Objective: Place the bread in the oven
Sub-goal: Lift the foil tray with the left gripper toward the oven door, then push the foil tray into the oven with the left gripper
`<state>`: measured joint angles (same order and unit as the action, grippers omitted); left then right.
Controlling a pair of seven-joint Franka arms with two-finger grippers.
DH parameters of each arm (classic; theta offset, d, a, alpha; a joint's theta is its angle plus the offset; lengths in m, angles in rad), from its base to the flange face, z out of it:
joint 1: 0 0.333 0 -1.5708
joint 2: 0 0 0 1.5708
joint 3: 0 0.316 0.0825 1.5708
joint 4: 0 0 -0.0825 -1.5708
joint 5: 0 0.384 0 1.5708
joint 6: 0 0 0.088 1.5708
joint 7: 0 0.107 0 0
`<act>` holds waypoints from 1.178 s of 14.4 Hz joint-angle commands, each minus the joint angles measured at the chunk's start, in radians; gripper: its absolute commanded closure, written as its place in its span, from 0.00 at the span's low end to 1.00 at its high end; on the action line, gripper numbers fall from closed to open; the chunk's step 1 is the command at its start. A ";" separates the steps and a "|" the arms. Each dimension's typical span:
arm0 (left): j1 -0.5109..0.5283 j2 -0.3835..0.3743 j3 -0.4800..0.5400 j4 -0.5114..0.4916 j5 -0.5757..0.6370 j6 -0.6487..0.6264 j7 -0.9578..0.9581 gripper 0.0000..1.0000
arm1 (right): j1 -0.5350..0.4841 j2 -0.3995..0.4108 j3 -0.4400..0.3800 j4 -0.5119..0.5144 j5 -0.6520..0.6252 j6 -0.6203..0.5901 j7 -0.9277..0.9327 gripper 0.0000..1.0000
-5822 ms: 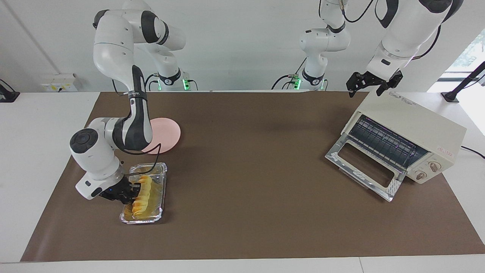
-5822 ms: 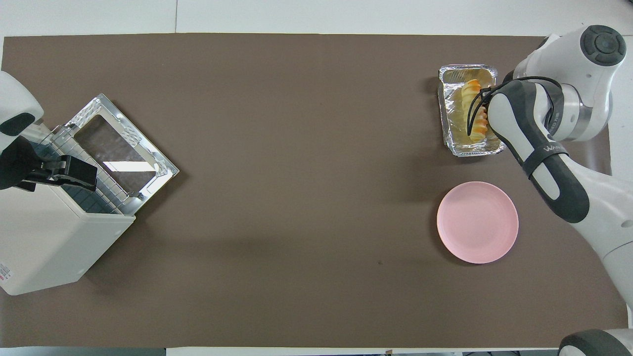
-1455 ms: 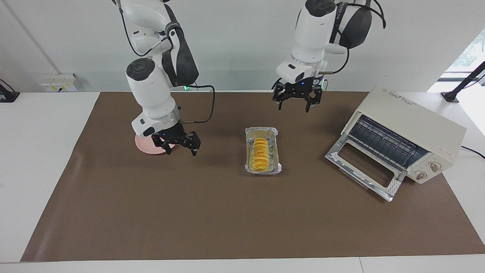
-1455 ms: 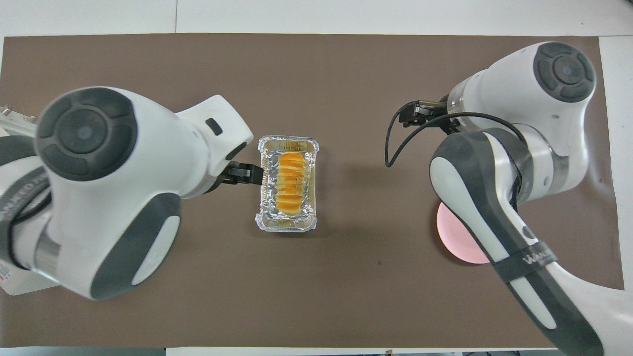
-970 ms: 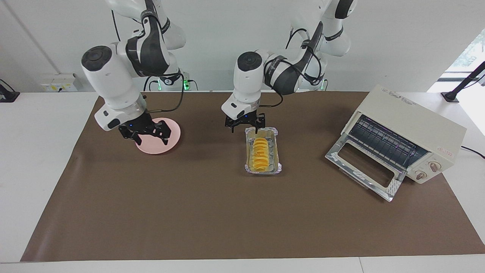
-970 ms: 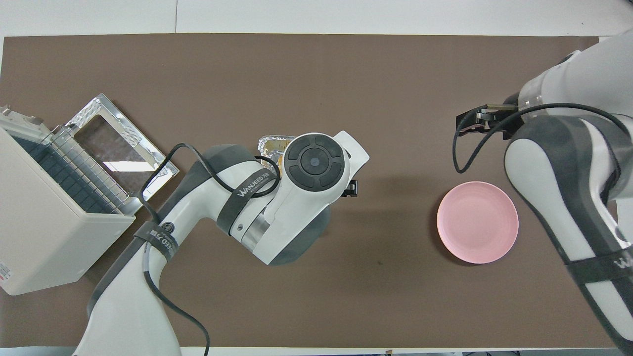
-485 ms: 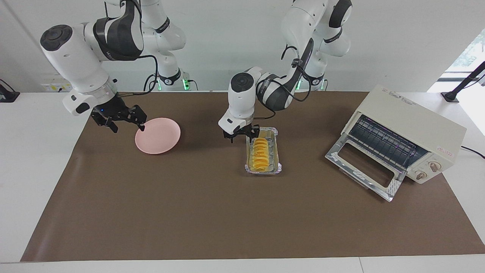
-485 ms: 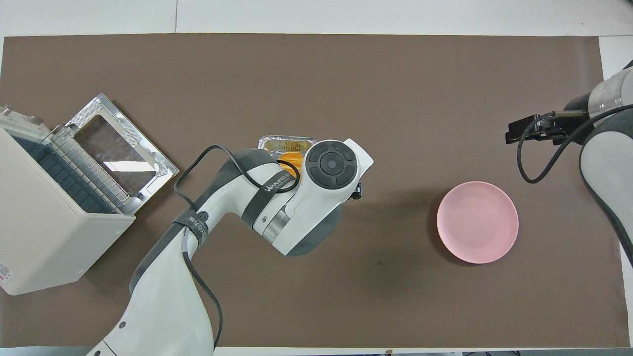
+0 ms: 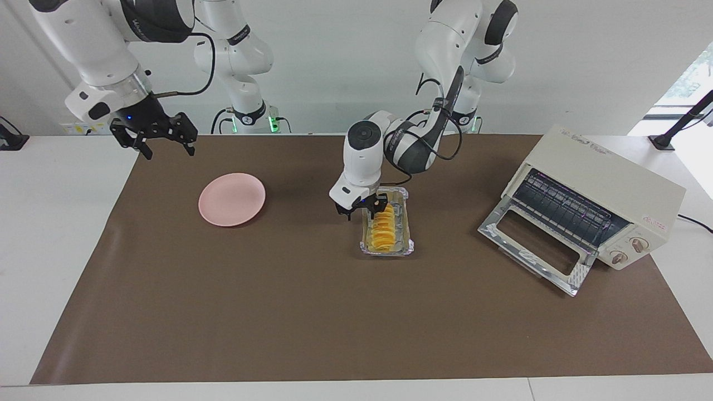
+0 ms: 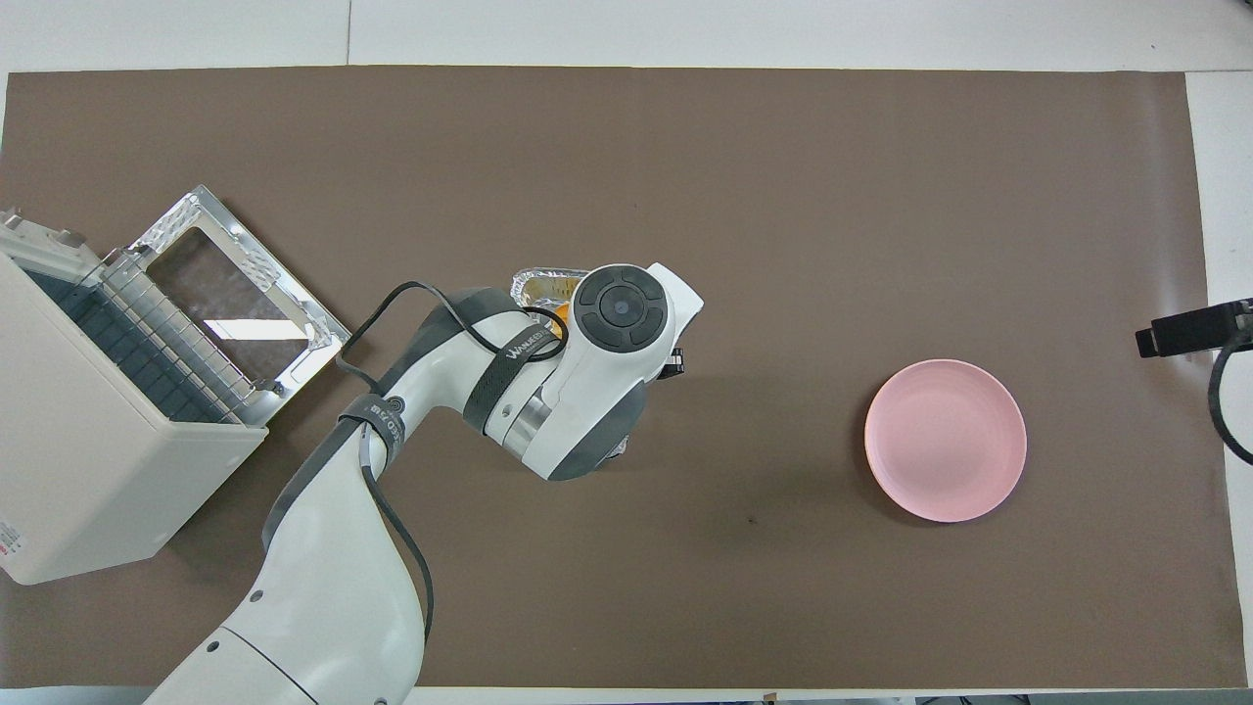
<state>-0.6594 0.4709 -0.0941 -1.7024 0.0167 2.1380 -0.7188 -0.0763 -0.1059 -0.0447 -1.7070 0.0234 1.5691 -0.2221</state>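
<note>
Foil tray [image 9: 411, 234] with bread [image 9: 383, 229], left jaws' grip unclear; right jaws wide.

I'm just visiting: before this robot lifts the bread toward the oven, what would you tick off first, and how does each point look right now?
1. Oven door down, rack showing: ok.
2. Bread lying in the foil tray: ok.
3. Left hand down at the tray end nearer the robots: ok.
4. Left hand firmly gripping the bread: cannot tell.
5. Right hand raised out of the way near the right arm's end of the table, open: ok.
6. Pink plate off the route from tray to oven: ok.
</note>
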 commanded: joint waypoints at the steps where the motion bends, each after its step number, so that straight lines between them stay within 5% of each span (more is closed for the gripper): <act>1: 0.001 -0.008 -0.001 -0.025 0.016 0.036 -0.007 0.87 | -0.028 0.022 0.012 0.035 -0.011 -0.023 -0.025 0.00; 2: 0.001 -0.009 -0.001 -0.025 0.016 0.024 -0.008 1.00 | -0.026 0.022 0.014 0.026 -0.011 -0.024 -0.016 0.00; 8: 0.026 0.014 0.013 0.166 0.005 -0.231 -0.118 1.00 | -0.023 0.035 0.023 -0.011 -0.036 -0.007 0.033 0.00; 10: 0.017 0.011 0.071 0.234 0.006 -0.318 -0.142 1.00 | -0.016 0.034 0.023 -0.008 -0.045 -0.009 0.035 0.00; 17: 0.052 0.028 0.328 0.351 0.011 -0.319 -0.142 1.00 | -0.016 0.023 0.022 -0.008 -0.043 -0.026 0.030 0.00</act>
<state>-0.6282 0.4692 0.1732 -1.3967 0.0172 1.8395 -0.8490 -0.0851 -0.0693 -0.0312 -1.7099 -0.0072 1.5582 -0.2052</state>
